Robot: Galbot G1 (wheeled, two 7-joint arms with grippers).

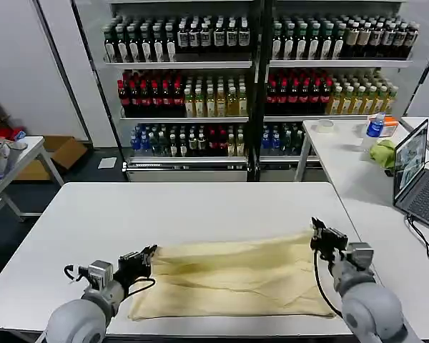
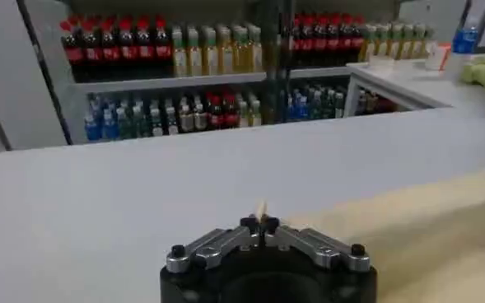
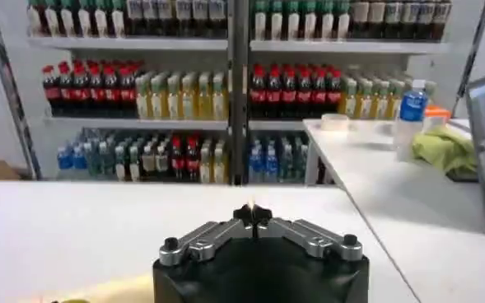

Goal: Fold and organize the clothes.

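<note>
Grippers, left (image 1: 151,251) and right (image 1: 316,227), apparently pinch garment (image 1: 236,277) corners.

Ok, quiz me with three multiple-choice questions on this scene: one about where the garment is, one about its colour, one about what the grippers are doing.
1. Where does the garment lie?
A. on the near table, far edge held up
B. on a shelf
C. on the laptop

2. What colour is it?
A. green
B. pale cream-yellow
C. dark blue

3. How do the left gripper and right gripper stand?
A. both wide open above the table
B. one open, one shut
C. both pinched shut on garment corners

Answers: 1 A, it spreads across the table between the arms. 2 B, its fabric is pale yellow. 3 C, each wrist view shows a sliver of fabric between closed fingertips.
</note>
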